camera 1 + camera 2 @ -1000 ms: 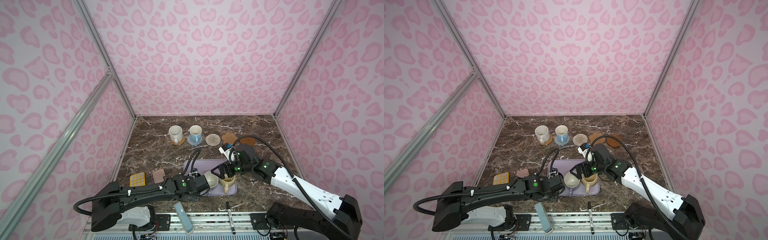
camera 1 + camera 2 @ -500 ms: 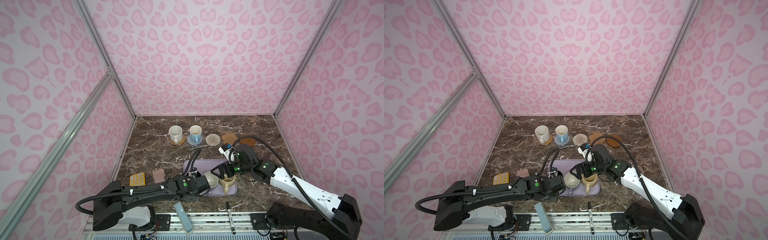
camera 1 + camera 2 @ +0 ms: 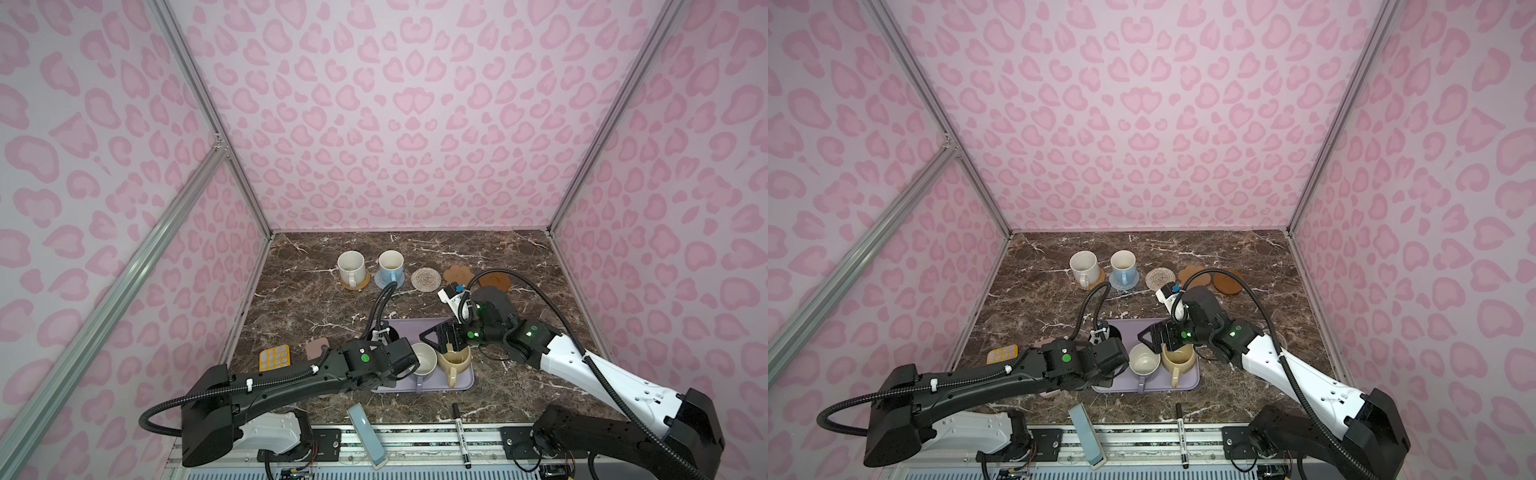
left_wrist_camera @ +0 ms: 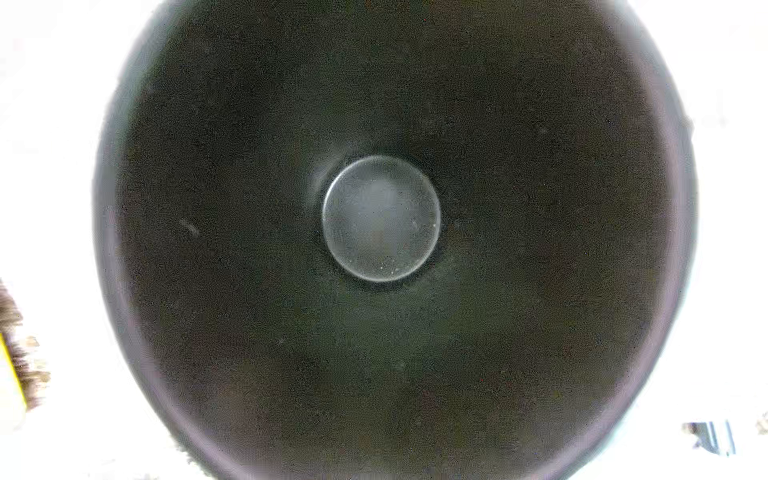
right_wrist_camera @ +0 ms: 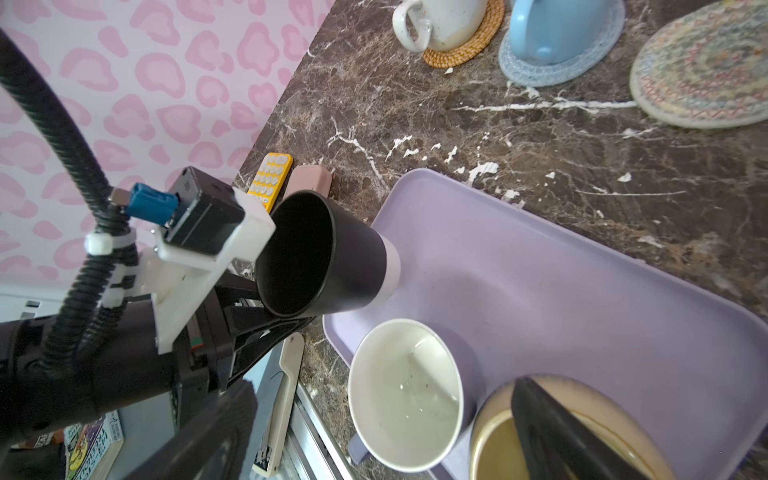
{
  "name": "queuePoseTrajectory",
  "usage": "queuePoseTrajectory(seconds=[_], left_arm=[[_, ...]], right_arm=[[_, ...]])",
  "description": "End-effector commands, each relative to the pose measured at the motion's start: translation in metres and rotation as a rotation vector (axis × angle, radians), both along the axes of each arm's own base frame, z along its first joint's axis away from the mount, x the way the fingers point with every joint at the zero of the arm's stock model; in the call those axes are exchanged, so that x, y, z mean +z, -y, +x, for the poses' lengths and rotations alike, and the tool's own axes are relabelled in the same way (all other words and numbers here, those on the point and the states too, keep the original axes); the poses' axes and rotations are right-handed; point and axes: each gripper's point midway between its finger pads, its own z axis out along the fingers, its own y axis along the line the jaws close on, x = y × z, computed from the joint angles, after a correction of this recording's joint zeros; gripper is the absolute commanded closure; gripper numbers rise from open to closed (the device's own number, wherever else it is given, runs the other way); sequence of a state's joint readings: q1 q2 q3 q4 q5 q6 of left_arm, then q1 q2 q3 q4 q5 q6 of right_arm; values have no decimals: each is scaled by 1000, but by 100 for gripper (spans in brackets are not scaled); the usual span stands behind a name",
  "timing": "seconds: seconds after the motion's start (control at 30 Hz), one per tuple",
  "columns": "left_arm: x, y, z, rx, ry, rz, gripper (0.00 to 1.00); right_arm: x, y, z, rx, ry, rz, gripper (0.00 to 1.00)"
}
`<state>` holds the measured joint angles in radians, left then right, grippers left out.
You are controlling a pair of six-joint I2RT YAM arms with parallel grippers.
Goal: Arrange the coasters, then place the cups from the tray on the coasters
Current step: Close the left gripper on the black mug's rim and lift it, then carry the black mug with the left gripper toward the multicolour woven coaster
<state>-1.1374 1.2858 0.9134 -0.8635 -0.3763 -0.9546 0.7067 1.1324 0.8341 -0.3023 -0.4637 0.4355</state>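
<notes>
I count five coasters in one row at the far side of the bench (image 3: 316,299): rattan coaster (image 3: 363,283), grey-blue coaster (image 3: 400,280), cream woven coaster (image 3: 425,279), paw coaster (image 3: 458,274) and brown disc (image 3: 496,283). Two cups stand on them, the cream-white cup (image 3: 351,266) on the rattan one and the light blue cup (image 3: 390,264) on the grey-blue one; three coasters are bare.

Three cups are at the tray (image 3: 415,328), which lies near the front edge. The lavender cup (image 3: 424,359) and the yellow cup (image 3: 455,363) stand upright on it. The black cup (image 5: 332,253) is tilted at its left end, and the left gripper (image 5: 282,322) has its jaws clamped on it. The right gripper (image 3: 445,338) has jaws wide apart, both fingers in the air above the cups.

Between tray and row the marble is open. A yellow keypad (image 3: 274,358) and a pink case (image 3: 316,347) lie by the left wall.
</notes>
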Motion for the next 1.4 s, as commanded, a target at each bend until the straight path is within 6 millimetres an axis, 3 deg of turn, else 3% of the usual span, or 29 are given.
queuePoseTrajectory(seconds=[0.0, 0.3, 0.7, 0.9, 1.07, 1.23, 1.37], left_arm=[[22, -3, 17, 19, 91, 9, 97], [56, 15, 45, -2, 138, -4, 97], [83, 68, 90, -47, 142, -42, 97], [85, 93, 124, -22, 130, -44, 97], [86, 114, 161, 8, 126, -111, 97], [74, 131, 191, 18, 100, -94, 100], [58, 136, 211, 43, 78, -98, 100]], right_arm=[[14, 0, 12, -39, 43, 54, 3], [18, 19, 42, -200, 73, 104, 2], [18, 56, 90, -363, 75, 119, 2], [22, 69, 117, -389, 64, 143, 3], [10, 88, 139, -449, 40, 153, 3], [-4, 99, 156, -473, 38, 121, 4], [-13, 96, 163, -446, 28, 104, 4]])
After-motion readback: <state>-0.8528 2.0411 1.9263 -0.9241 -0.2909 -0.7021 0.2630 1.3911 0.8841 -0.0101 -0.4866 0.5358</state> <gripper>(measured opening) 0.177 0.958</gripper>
